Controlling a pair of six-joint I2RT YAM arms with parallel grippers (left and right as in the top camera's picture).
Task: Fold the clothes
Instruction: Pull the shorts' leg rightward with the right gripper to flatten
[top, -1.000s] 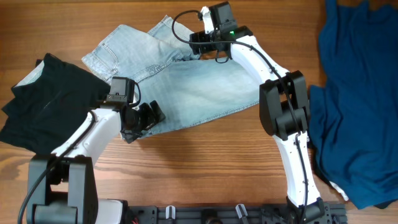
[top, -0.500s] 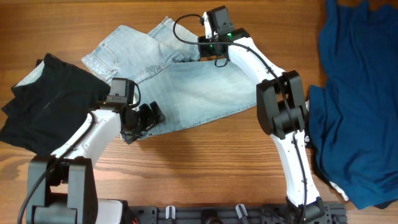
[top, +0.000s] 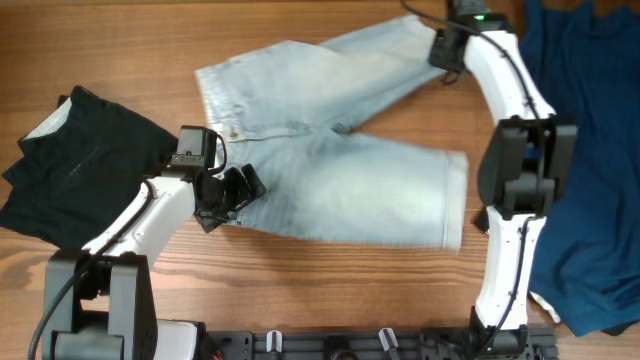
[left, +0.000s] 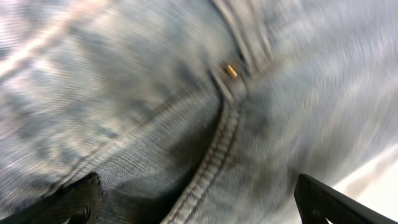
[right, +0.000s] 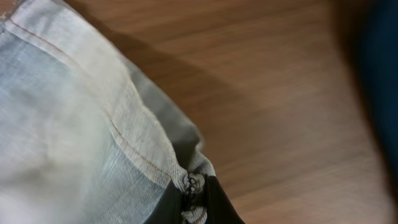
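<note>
The clothes, pale blue denim shorts (top: 350, 190), lie spread across the table's middle. One leg stretches up to the far right, the other lies flat toward the right. My right gripper (top: 445, 48) is shut on the hem corner of the far leg (right: 155, 149), and cloth is bunched between its jaws (right: 196, 194). My left gripper (top: 243, 186) stands open over the waistband end at the left. In the left wrist view its black fingers (left: 74, 199) straddle a stitched seam (left: 217, 149) near a brass rivet (left: 231, 71), with nothing clamped.
A black garment (top: 70, 165) with a pale label lies at the left, beside the left arm. A dark blue cloth (top: 585, 150) covers the right edge, close to the right arm. Bare wood shows along the front.
My right gripper shut on the leg hem and pulled it far to the right, which unfolded the shorts and drew them rightward. The left arm stayed put, still open.
</note>
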